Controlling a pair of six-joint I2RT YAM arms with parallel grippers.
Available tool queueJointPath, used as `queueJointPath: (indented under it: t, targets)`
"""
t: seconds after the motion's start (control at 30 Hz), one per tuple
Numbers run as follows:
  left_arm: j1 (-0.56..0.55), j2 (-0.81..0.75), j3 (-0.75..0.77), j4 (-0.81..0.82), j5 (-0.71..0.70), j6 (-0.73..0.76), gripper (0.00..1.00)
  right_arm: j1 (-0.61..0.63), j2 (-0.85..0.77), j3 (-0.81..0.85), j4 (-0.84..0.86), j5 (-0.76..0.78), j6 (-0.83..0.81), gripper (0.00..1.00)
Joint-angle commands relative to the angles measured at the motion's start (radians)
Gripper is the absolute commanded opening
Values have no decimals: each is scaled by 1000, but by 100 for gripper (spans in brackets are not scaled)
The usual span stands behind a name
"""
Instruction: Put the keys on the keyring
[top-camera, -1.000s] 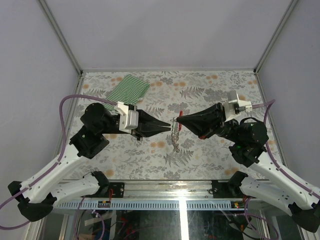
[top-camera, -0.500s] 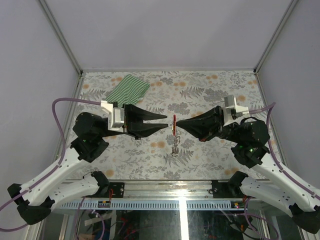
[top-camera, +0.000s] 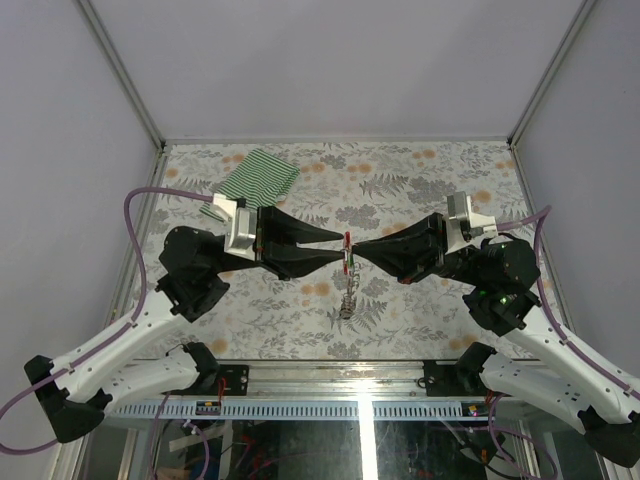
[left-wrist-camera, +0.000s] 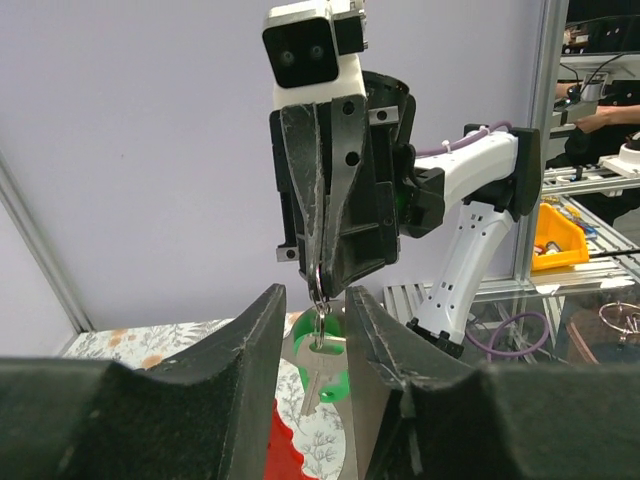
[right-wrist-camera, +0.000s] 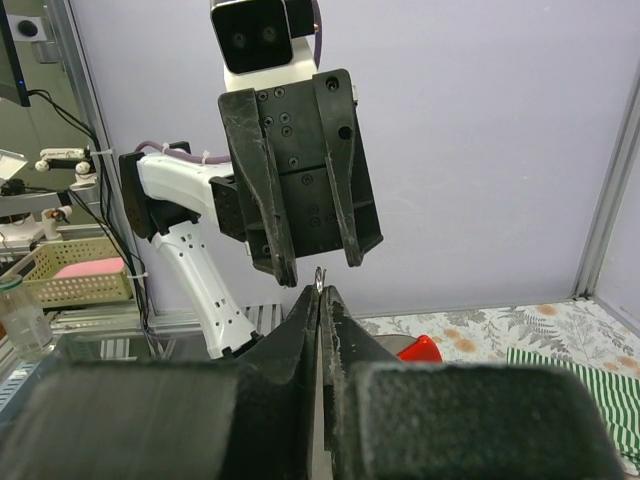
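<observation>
- Right gripper (top-camera: 354, 250) clenched on the keyring (left-wrist-camera: 318, 286), above the desk's centre.
- Keys (left-wrist-camera: 321, 364) hang at 6 o'clock beneath it.
- Left gripper (top-camera: 339, 250) released, fingers flanking them.

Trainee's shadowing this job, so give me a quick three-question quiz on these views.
1. True or false: the right gripper is shut on the thin silvery metal keyring, a green-tagged silvery key hanging below.
2. The left gripper has its jaws: A) shut on that key; B) open; C) shut, empty.
3. Fill in: the green-and-white striped cloth lies far back on the ___ arm's side.
Key: 1 true; 2 B; 3 left.
</observation>
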Motion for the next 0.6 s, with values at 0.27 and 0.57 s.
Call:
queueJointPath:
  t: [0.27, 0.57]
  targets:
    - [-22, 20, -15, 89, 3, -31, 33, -1, -16, 56, 61, 5, -21, 0]
    - [-25, 29, -24, 93, -6, -32, 24, -1, -18, 56, 64, 2, -17, 0]
